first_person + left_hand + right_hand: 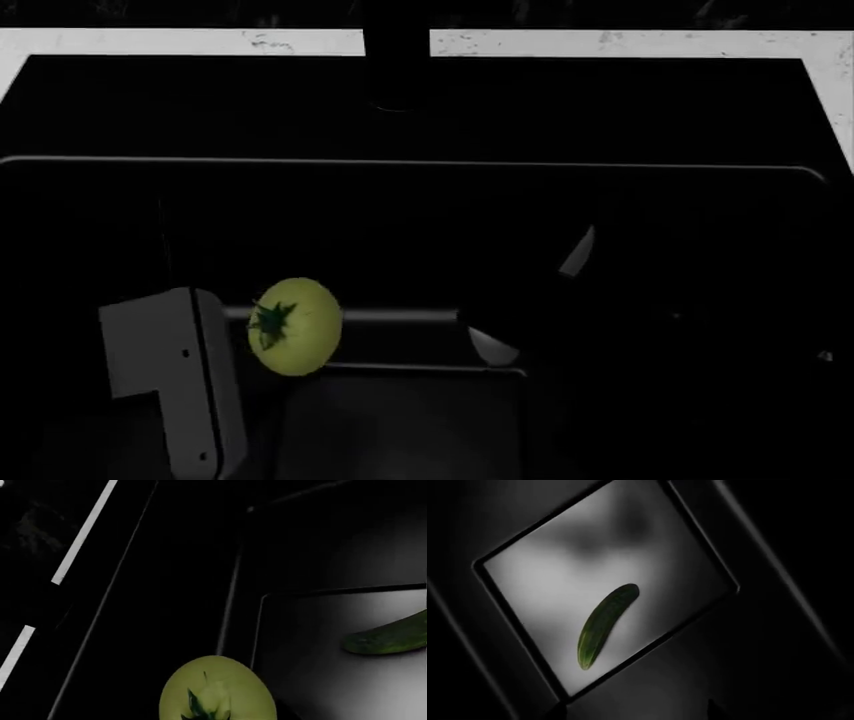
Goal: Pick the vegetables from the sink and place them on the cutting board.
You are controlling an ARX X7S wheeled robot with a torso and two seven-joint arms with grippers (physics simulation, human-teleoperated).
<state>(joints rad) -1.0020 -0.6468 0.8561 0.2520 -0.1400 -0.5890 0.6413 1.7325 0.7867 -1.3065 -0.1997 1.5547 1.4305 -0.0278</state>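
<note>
The left arm's grey box-shaped gripper (180, 385) sits just beside the round yellow-green tomato (295, 326); whether its jaws grip it cannot be told. The right gripper is dim but visible. The dark green curved cucumber (606, 623) lies alone on the black sink's (547, 565) grey floor, clear of its thin edge lines. No writing is legible.

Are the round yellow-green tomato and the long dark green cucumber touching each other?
Apart. The left wrist view shows tomato and cucumber separated by bare sink floor.
</note>
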